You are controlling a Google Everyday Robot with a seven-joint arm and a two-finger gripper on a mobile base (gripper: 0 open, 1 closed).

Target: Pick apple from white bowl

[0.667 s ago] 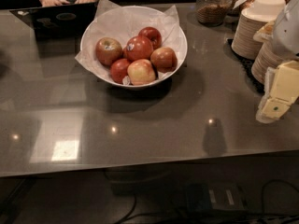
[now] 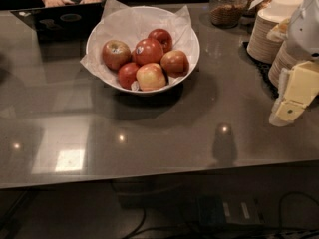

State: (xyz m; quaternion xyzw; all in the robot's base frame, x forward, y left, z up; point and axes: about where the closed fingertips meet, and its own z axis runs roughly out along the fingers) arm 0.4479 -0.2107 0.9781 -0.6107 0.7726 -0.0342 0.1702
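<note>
Holding the apples: a white bowl point(image 2: 195, 43), wide and shallow, lined with crinkled white paper point(image 2: 124, 21). I see it toward the back of the table, a little left of centre.
Apples: I count six apples point(image 2: 148, 51) heaped close together in the bowl, red with yellow patches. The palest one lies at the front.
Gripper: the gripper point(image 2: 291, 101) hangs at the right edge of my view, over the right side of the table and well apart from the bowl. It is cream-coloured and tilts down toward the left. It is fully open. All the apples lie in the bowl.
Table: the table point(image 2: 149, 148) is grey and glossy, with ceiling lights mirrored in it.
Plates: stacks of beige paper plates point(image 2: 271, 29) stand at the back right, just behind the gripper.
Jar: a glass jar point(image 2: 227, 6) stands at the back, between the bowl and the plates.
Laptop: a dark laptop point(image 2: 60, 21) sits at the back left, near the bowl, with a person's hands point(image 2: 55, 1) at its far edge.
Cables: dark cables point(image 2: 139, 218) lie on the floor below the table's near edge.
</note>
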